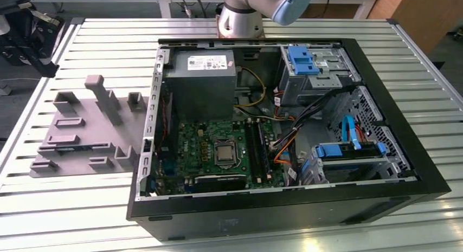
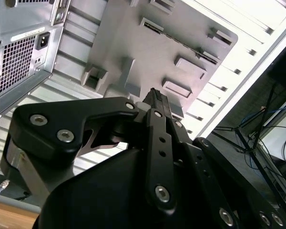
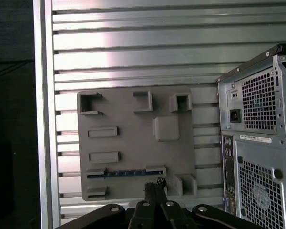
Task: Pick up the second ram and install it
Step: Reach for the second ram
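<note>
The second ram (image 3: 126, 173) is a thin dark bluish strip standing on edge in a slot of the grey holder plate (image 3: 133, 143), near the plate's edge closest to my gripper. In the second wrist view the second ram (image 2: 178, 42) appears as a dark line across the same plate (image 2: 133, 38). My gripper (image 3: 155, 183) hangs well above the plate with its black fingertips pressed together and nothing between them. The fingertips point toward the ram's slot. In the second wrist view the gripper (image 2: 156, 95) is likewise shut.
The open computer case (image 1: 289, 208) lies on the slatted metal table (image 1: 108, 35), with the green motherboard (image 1: 210, 149), its long black slots (image 1: 257, 149) and blue drive latches (image 1: 300, 59) inside. The holder plate (image 1: 79, 127) sits at the exterior view's left. The case's rear panel (image 3: 257, 143) stands beside the plate.
</note>
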Controlling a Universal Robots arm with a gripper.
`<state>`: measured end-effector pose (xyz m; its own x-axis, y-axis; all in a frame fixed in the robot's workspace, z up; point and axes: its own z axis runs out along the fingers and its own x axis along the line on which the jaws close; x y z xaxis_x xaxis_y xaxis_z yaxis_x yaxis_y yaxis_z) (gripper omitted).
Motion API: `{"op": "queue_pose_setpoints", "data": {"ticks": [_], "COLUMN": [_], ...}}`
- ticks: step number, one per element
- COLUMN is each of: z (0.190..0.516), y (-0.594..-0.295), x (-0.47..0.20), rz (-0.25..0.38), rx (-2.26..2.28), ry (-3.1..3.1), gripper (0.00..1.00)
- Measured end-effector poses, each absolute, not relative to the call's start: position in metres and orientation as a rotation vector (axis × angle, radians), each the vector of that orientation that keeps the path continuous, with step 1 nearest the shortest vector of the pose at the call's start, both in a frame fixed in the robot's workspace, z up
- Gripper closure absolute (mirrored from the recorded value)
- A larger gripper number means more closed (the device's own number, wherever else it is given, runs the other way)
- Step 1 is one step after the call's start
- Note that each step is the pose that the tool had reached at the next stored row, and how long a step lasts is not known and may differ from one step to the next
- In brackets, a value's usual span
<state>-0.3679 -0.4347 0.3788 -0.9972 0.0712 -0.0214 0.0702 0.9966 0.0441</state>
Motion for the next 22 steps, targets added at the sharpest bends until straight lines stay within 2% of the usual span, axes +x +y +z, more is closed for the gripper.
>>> {"op": "queue_pose_setpoints", "data": {"ticks": [22], "z": [0.378], "y": [-0.439], "x": [-0.383], "rz": [0.068], "rx": [0.110], "ry": [3.116], "gripper": [0.89]}}
